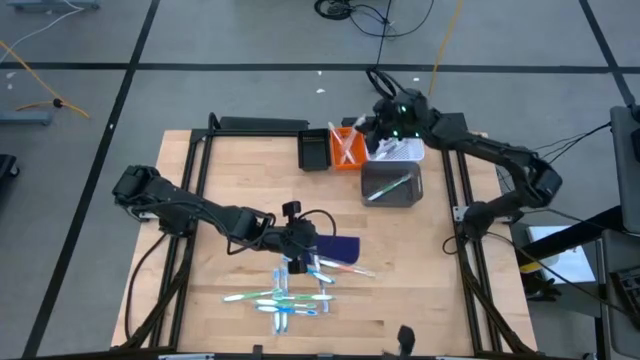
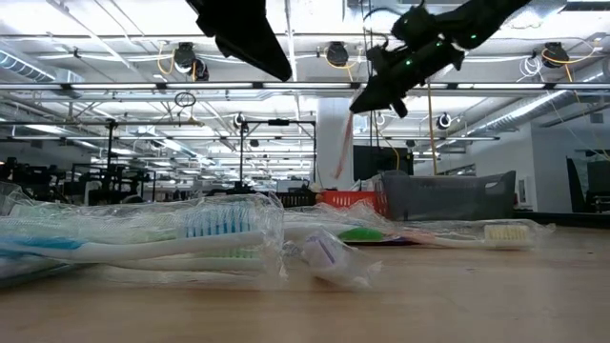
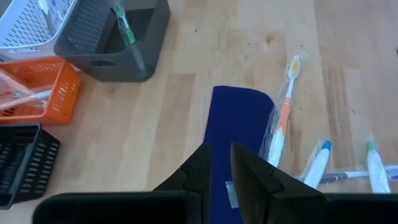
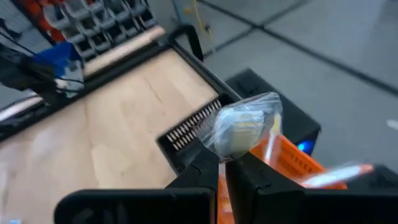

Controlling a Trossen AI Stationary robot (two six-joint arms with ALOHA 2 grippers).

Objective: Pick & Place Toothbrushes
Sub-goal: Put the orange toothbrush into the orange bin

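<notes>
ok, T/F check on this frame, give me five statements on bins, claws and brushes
1. The right claw holds a plastic-wrapped toothbrush over the orange bin. True.
2. The grey bin has nothing in it. False: a green toothbrush lies in it.
3. The left claw sits above the dark blue mat. True.
4. All the toothbrushes are already binned. False: several wrapped ones lie loose on the table near the left claw.
5. The black bin stands on the far side of the white bin from the orange one. False: it stands right beside the orange bin, on its other side.
</notes>
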